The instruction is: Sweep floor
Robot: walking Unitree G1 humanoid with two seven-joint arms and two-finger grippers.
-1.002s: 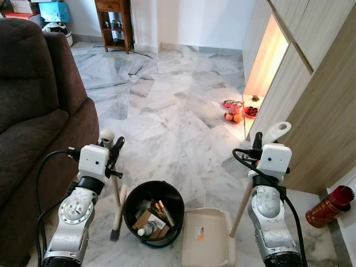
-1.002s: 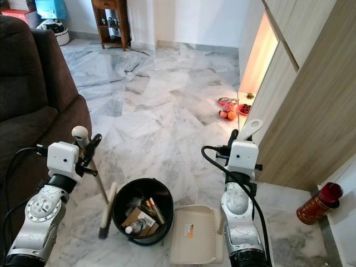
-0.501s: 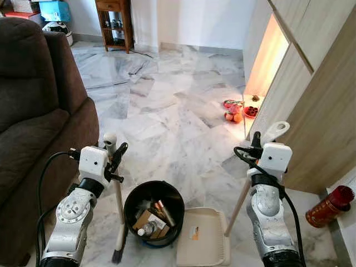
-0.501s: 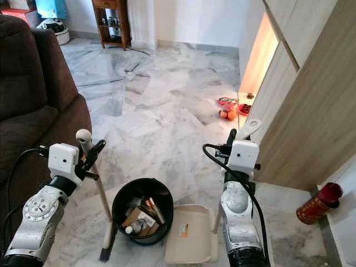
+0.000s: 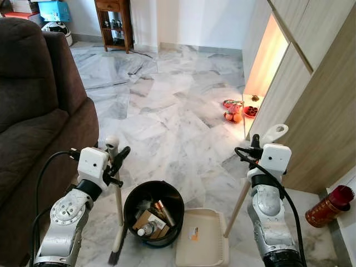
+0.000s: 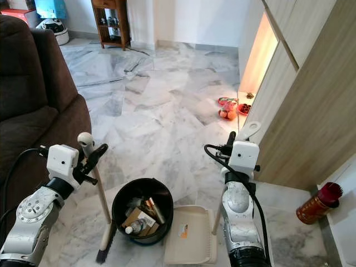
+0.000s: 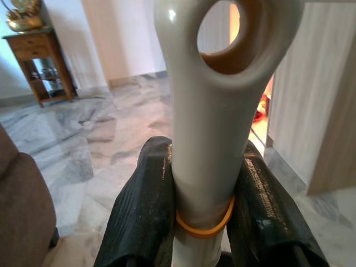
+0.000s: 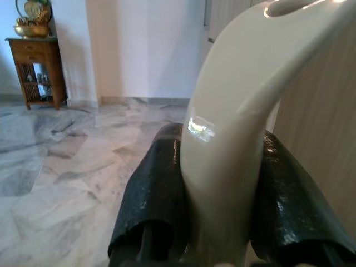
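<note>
broom swung upright beside bin | dustpan right | both fingers clenched on handles

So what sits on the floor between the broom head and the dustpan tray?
The black bin full of rubbish stands between the broom head and the dustpan tray, seen in both eye views.

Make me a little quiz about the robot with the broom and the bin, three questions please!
1. True or false: the left gripper is shut on the broom handle.
2. What lies right of the black bin? A) beige dustpan B) blue bucket C) green mop
3. Fill in: the right gripper holds the long handle of the ____.

Key
1. True; its fingers clamp the handle on both sides.
2. A; the dustpan rests on the floor beside the bin.
3. dustpan; its dustpan handle slants up to that gripper.
</note>
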